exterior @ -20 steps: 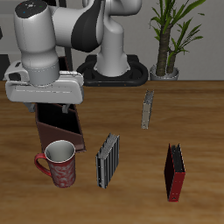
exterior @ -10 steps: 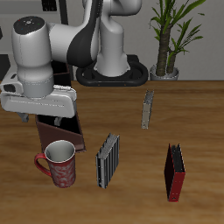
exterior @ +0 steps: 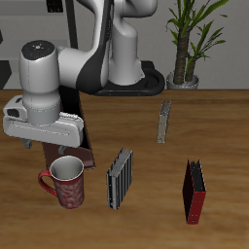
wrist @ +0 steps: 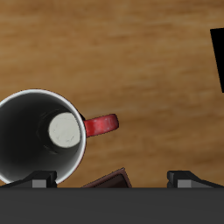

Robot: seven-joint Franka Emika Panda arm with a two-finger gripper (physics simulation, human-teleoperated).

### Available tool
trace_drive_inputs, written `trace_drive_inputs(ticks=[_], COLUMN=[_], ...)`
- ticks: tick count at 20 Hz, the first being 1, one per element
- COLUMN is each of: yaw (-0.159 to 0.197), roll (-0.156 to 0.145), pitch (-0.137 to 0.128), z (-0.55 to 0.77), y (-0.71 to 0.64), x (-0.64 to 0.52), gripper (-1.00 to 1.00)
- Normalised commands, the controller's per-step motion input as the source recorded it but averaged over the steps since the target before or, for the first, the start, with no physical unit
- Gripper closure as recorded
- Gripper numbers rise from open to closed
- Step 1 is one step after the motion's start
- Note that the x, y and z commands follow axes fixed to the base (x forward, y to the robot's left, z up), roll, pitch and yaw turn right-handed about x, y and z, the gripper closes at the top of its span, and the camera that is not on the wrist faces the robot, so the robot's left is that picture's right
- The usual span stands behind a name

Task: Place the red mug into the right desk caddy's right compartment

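Here the red mug [exterior: 66, 182] stands empty beside the right desk caddy [exterior: 78, 148].

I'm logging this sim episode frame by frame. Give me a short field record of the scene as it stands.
red mug: upright on the table near the front edge, empty, handle pointing sideways
gripper: above the mug, behind it; holds nothing; jaws wide open
right desk caddy: directly behind the mug, mostly hidden by the gripper
right compartment: hidden, cannot tell
grey ribbed slab: beside the mug
red-and-black holder: upright, far across the table
task state: mug not yet grasped
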Motion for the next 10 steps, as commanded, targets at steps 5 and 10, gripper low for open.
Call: trace_drive_inputs(ticks=[5, 10], yaw=[-0.019, -0.004], roll=[-0.010, 0.029], pitch=[0.012, 0.031], z=[-0.17, -0.23], y=[0.00, 0.14], x=[0.04, 0.05], gripper=[-1.00, -1.00])
